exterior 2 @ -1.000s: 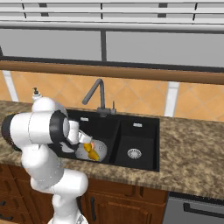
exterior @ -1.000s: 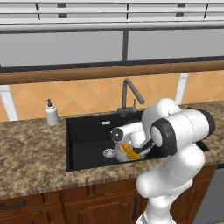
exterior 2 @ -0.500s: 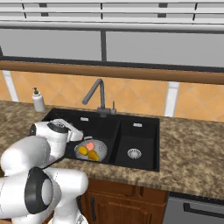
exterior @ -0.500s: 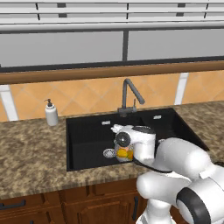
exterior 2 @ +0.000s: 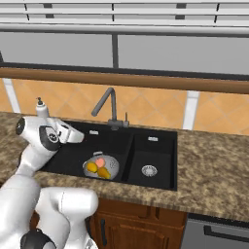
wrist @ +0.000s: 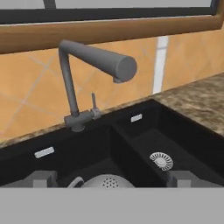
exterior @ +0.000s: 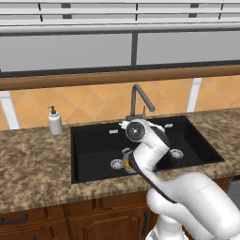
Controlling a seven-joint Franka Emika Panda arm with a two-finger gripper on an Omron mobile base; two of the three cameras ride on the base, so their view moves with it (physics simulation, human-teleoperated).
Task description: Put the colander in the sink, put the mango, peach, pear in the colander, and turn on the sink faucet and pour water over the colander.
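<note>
Colander (exterior 2: 99, 168) sits in black sink (exterior 2: 155, 146) set in speckled granite counter (exterior 2: 214, 170).

The sink (exterior 2: 151, 146) is set into the table (exterior 2: 214, 165), its larger basin left of the smaller one in the right base view. The colander (exterior 2: 113, 166) sits in the larger basin, holding the peach (exterior 2: 99, 163), the mango (exterior 2: 103, 172) and the pear (exterior 2: 91, 168). The sink faucet (exterior 2: 108, 104) stands behind the sink at the divider. A soap bottle (exterior: 55, 121) stands on the table, left of the sink.
</note>
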